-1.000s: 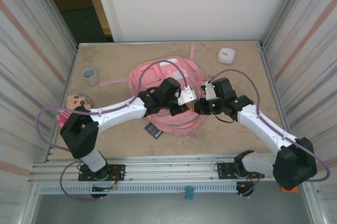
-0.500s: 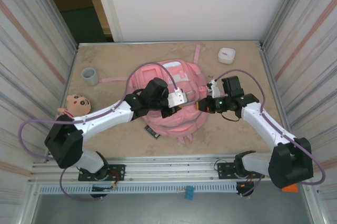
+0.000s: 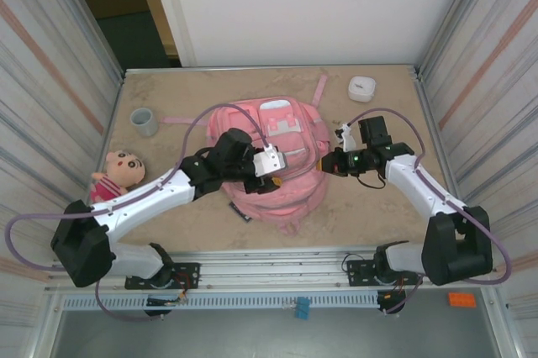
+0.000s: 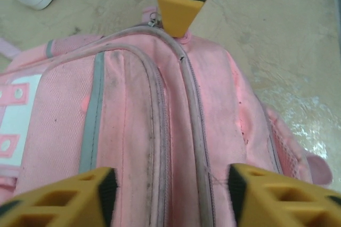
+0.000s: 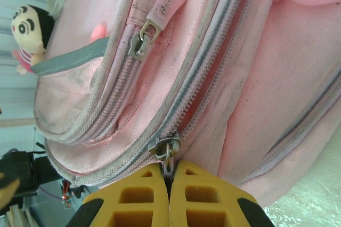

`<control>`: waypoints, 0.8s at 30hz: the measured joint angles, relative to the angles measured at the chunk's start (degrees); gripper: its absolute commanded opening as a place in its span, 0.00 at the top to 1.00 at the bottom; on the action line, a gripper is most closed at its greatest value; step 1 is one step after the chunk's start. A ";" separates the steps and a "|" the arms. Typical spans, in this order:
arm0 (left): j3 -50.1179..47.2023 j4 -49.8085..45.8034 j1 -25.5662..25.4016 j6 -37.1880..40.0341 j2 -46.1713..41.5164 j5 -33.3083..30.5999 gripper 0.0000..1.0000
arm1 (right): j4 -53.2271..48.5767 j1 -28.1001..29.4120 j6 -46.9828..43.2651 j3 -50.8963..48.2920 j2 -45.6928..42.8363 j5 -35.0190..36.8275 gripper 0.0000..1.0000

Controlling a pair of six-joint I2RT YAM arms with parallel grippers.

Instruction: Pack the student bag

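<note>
The student bag (image 3: pixel 296 197) is a big pink backpack lying in the middle of the table, its front pockets facing up. My left gripper (image 3: pixel 274 165) hovers over it, jaws open (image 4: pixel 169 189) astride two zipper lines of the student bag (image 4: pixel 128 131), holding nothing. My right gripper (image 3: pixel 324 166) is at the bag's right side, shut (image 5: pixel 169 176) on the small metal zipper pull (image 5: pixel 167 155) of the main zipper. Above that pull the zipper teeth stand slightly parted. The right gripper's yellow fingertip (image 4: pixel 178 8) shows at the bag's far end in the left wrist view.
A small doll (image 3: pixel 118 171) lies at the left edge, with a grey cup (image 3: pixel 144 121) behind it. A white box (image 3: pixel 362 87) sits at the back right. A dark flat object (image 3: pixel 241 213) pokes out under the bag's near-left edge. Striped curtains close both sides.
My left gripper shut and then opened, letting go of the bag and drawing back to the left. My right gripper, still shut, moved right with the zipper pull, and the bag turned a little.
</note>
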 measured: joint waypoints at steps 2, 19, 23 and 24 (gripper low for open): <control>0.28 0.63 -2.75 -1.38 0.68 -3.26 0.22 | 0.15 0.37 0.15 -0.02 -0.87 0.26 1.00; 10.34 3.50 -7.85 -3.87 15.28 -15.21 0.95 | 1.01 1.77 1.62 -0.79 -4.28 1.70 1.00; 8.02 4.11 -7.02 -0.96 13.29 -11.61 0.99 | -0.63 0.48 -0.48 -0.35 -2.73 -0.13 1.00; 7.30 4.09 -6.69 0.00 12.61 -10.40 1.00 | -1.40 0.11 -1.55 0.15 -1.68 -0.33 1.00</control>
